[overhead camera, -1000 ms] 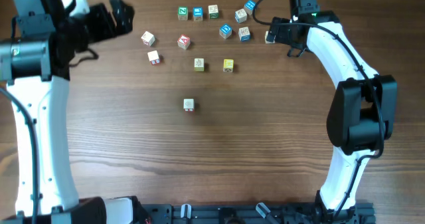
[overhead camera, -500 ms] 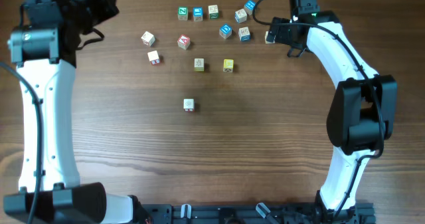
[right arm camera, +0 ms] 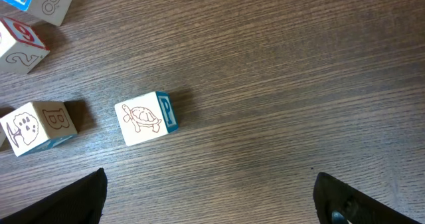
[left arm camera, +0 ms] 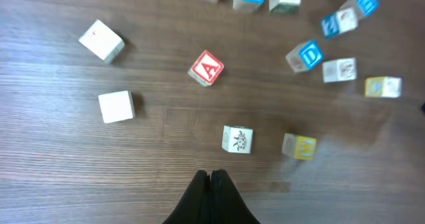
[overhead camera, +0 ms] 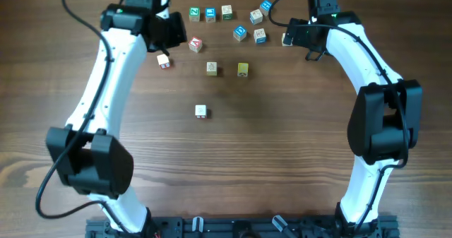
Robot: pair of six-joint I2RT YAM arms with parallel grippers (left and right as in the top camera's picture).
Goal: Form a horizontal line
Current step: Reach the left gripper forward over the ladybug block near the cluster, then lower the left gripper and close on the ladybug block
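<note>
A cream picture cube and a yellow cube lie level with each other, a gap between them. A white cube sits alone below them. The left wrist view shows the cream cube and the yellow cube just beyond my left gripper, which is shut with nothing in it. From overhead, the left gripper hovers over the upper-left cubes. My right gripper is open, its jaws wide apart, short of a turtle cube. Overhead, the right gripper is at the upper right.
A red A cube and a red-marked white cube lie near the left gripper. Green and blue cubes and several more crowd the table's far edge. The right arm stands along the right side.
My left arm has swung in from the far left, and its gripper, now shut, is over the cubes at the top. The right arm and the cubes have not moved.
</note>
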